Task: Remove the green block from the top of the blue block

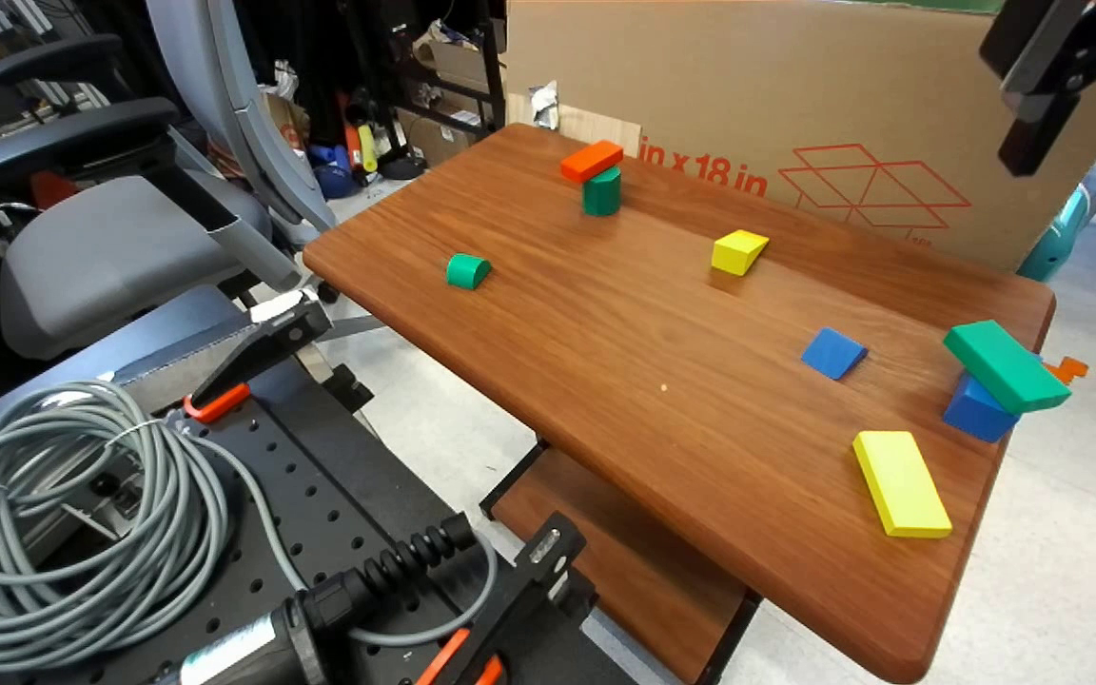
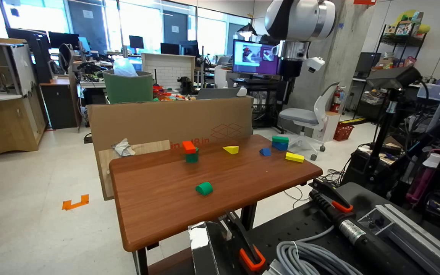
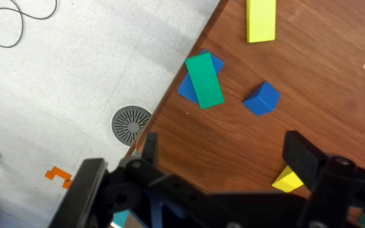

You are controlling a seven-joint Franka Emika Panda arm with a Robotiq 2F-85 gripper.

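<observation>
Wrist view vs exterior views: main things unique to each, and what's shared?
Wrist view only: the floor drain.
Exterior only: the coiled grey cable and orange-handled clamps, in both exterior views.
Shared: the green block lying across the blue block, the smaller blue piece, the yellow wedge, the yellow brick (cut off in the wrist view), and the gripper, clearly open in the wrist view.

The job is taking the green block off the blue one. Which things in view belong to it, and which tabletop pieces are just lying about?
For the job:
green block, on top
blue block, underneath
pincer, open

Just lying about:
yellow brick
yellow wedge
smaller blue piece
orange block
green piece beneath it
green half-cylinder
</observation>
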